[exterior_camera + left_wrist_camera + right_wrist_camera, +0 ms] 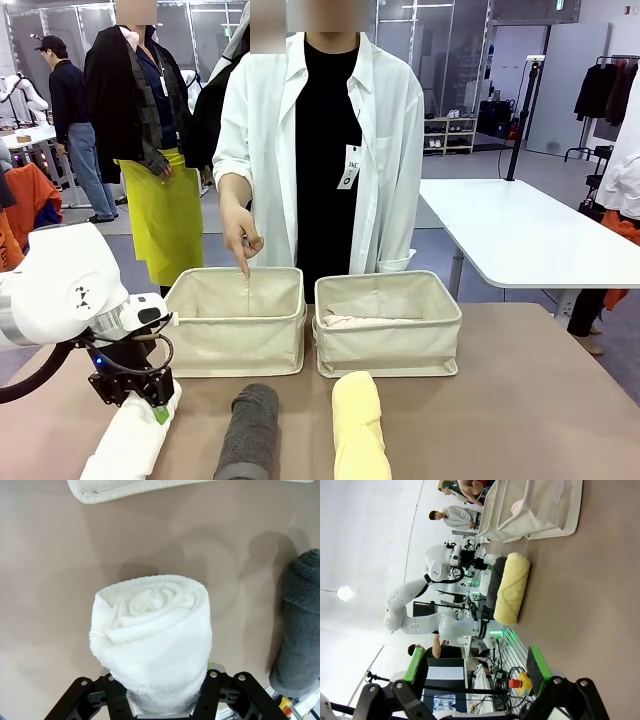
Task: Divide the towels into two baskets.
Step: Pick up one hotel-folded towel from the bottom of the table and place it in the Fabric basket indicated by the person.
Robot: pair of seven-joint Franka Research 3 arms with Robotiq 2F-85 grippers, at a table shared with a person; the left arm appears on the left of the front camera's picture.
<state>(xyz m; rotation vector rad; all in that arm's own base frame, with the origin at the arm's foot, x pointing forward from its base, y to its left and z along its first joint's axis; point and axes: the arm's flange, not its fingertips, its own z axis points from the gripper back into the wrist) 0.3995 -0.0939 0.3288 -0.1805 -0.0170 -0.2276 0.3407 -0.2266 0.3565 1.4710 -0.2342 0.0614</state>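
Observation:
My left gripper (148, 398) is shut on the far end of the white towel (128, 442), which lies at the table's front left. In the left wrist view the rolled white towel (152, 635) sits squeezed between the fingers of my left gripper (160, 702). The dark grey towel (250, 430) and the pale yellow towel (358, 425) lie side by side in front of the two cream baskets. The left basket (237, 345) looks empty. The right basket (388, 350) holds the pale pink towel (365, 321). My right gripper (477, 667) stands open in the air, apart from the yellow towel (512, 587).
A person in a white coat stands behind the baskets and points a finger of one hand (242, 245) down into the left basket. Bare table lies to the right of the yellow towel. The dark grey towel (300, 630) lies close beside the white one.

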